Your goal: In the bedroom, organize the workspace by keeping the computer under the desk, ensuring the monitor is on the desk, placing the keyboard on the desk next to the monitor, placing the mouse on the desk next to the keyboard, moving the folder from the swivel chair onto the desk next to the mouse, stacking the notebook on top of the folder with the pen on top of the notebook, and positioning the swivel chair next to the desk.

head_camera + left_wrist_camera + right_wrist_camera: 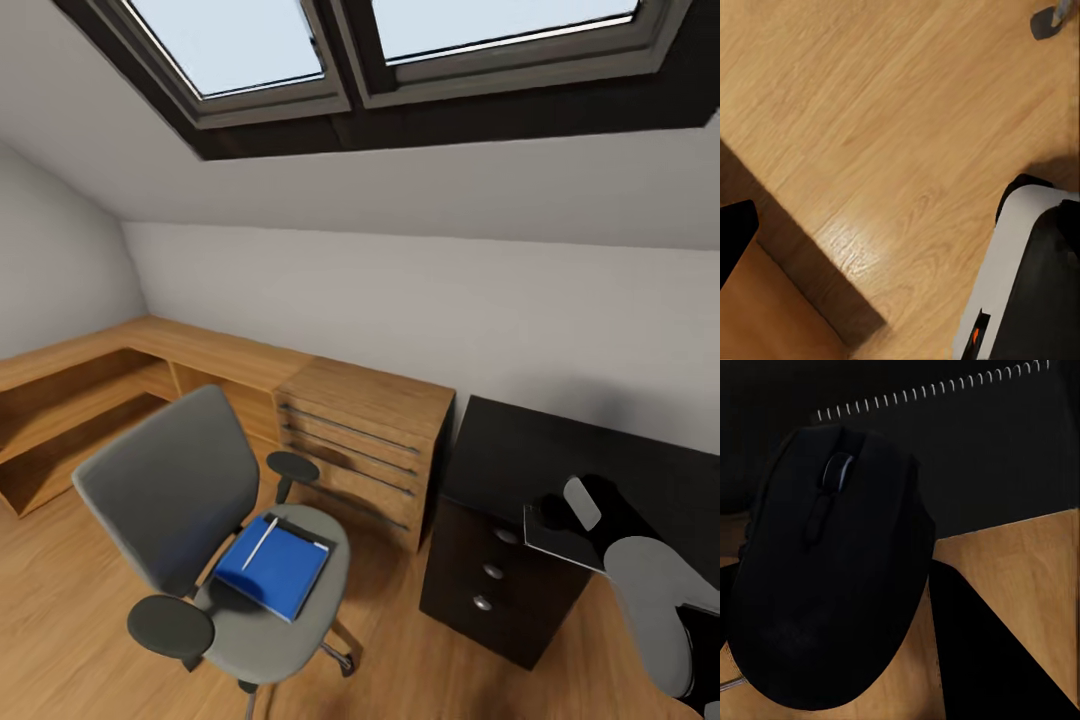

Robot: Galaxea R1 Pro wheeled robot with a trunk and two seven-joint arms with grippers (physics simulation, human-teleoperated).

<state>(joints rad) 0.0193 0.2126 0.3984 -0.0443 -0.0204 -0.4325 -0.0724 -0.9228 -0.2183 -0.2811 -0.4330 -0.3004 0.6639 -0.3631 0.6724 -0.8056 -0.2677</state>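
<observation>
The grey swivel chair (pixel 170 490) stands on the wooden floor left of the black desk (pixel 520 450). On its seat lies the blue folder (pixel 280 572), and the pale pen (pixel 260 543) rests on top of it. My right gripper (pixel 560 510) hovers over the desk's near corner, shut on the black mouse (pixel 832 585). Just behind the mouse, the spiral-bound notebook (pixel 967 450) lies on the desk top; its grey edge (pixel 565 555) shows beside my right arm. My left gripper (pixel 900 240) hangs open above bare floor, with one dark fingertip (pixel 735 236) at the frame's edge.
A wooden drawer chest (pixel 365 440) stands between chair and desk, with low wooden shelving (pixel 100 380) running along the left wall. The desk's black drawer unit (pixel 490 570) faces me. A dark-framed skylight (pixel 400 40) sits overhead. My own base (pixel 1020 285) is close to the left gripper.
</observation>
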